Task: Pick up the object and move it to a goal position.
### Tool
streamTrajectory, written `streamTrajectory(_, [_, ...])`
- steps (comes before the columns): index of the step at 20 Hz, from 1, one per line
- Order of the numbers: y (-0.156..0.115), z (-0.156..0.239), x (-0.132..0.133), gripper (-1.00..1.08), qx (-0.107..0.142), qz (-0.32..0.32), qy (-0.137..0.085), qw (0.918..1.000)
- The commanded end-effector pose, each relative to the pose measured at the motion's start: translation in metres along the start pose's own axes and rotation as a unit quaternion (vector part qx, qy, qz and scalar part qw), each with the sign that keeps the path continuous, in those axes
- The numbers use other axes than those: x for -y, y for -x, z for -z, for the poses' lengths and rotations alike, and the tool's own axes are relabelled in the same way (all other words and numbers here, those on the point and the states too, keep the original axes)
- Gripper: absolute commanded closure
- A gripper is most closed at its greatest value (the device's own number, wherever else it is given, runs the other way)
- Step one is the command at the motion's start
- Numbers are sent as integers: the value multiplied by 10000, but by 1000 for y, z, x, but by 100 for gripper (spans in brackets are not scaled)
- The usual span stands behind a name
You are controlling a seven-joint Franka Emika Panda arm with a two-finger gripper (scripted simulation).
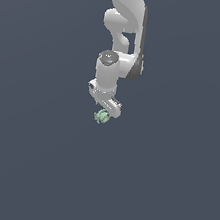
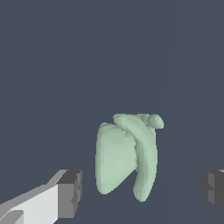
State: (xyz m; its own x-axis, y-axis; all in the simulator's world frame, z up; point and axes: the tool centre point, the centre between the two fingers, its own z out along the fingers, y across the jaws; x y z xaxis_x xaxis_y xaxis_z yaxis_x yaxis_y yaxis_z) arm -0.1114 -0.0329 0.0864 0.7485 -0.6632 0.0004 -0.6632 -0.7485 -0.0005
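Wrist view | claw (image 2: 142, 188) was seen spread wide around object (image 2: 127, 155) (pads untouched) | risk: lumpy shape could be squeezed off-centre and lost

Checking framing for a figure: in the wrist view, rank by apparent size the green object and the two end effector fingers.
1. Green object, though nearness to the camera inflates it.
2. Finger with the pale body.
3. Other finger, cropped by the frame edge, so unsure.

The object (image 2: 124, 155) looks matt and smooth-skinned, like pale mint moulded plastic, its lumpy surface faintly faceted. The gripper (image 2: 142, 192) has a smooth white plastic-like shell with a soft sheen, and its fingertips (image 2: 70, 192) are dull dark grey pads.
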Motion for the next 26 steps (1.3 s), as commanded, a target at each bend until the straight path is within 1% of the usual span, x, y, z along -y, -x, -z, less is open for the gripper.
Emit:
streamTrajectory(1, [1,-9,-1,-92,2,-5,4,10000])
streamTrajectory(7, [1,-35,-1,-92,2,-19,4,10000])
streamTrajectory(12, [1,-41,-1,-92,3,-22,2,10000])
streamTrajectory(13, [1,-41,-1,108,3,-22,2,10000])
streamTrajectory(26, [3,-38,1,108,-2,-17,-3,10000])
